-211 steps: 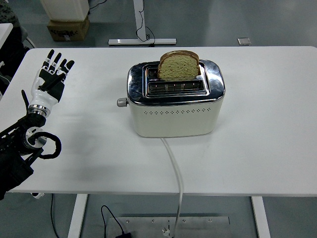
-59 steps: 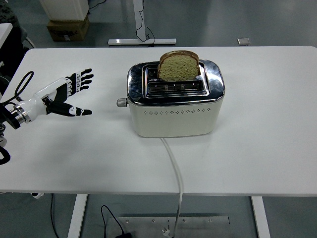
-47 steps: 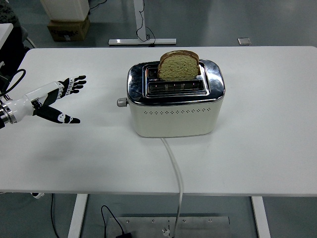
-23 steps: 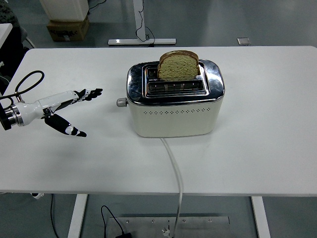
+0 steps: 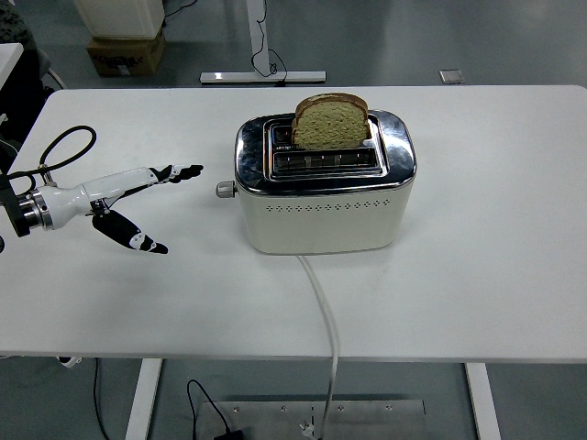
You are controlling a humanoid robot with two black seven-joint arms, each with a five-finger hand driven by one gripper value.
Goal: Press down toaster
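Observation:
A cream and chrome toaster [image 5: 323, 192] stands in the middle of the white table [image 5: 495, 229]. A slice of brown bread [image 5: 331, 122] sticks up from its back slot. The front slot is empty. The toaster's lever knob [image 5: 223, 190] juts out of its left end, in the raised position. My left hand [image 5: 156, 197] reaches in from the left edge, open, with fingers [image 5: 183, 172] stretched toward the knob and thumb [image 5: 138, 240] pointing down and right. The fingertips are a short gap left of the knob, not touching it. The right arm is out of view.
The toaster's white cord [image 5: 326, 316] runs from its front over the table's near edge. A black cable loop [image 5: 64, 147] arches over my left wrist. A cardboard box [image 5: 127, 48] and a desk leg base [image 5: 264, 77] stand on the floor beyond the table.
My left hand has swung down from an upright pose at the far left, turned sideways and moved right toward the toaster's lever knob. The toaster and bread have not moved.

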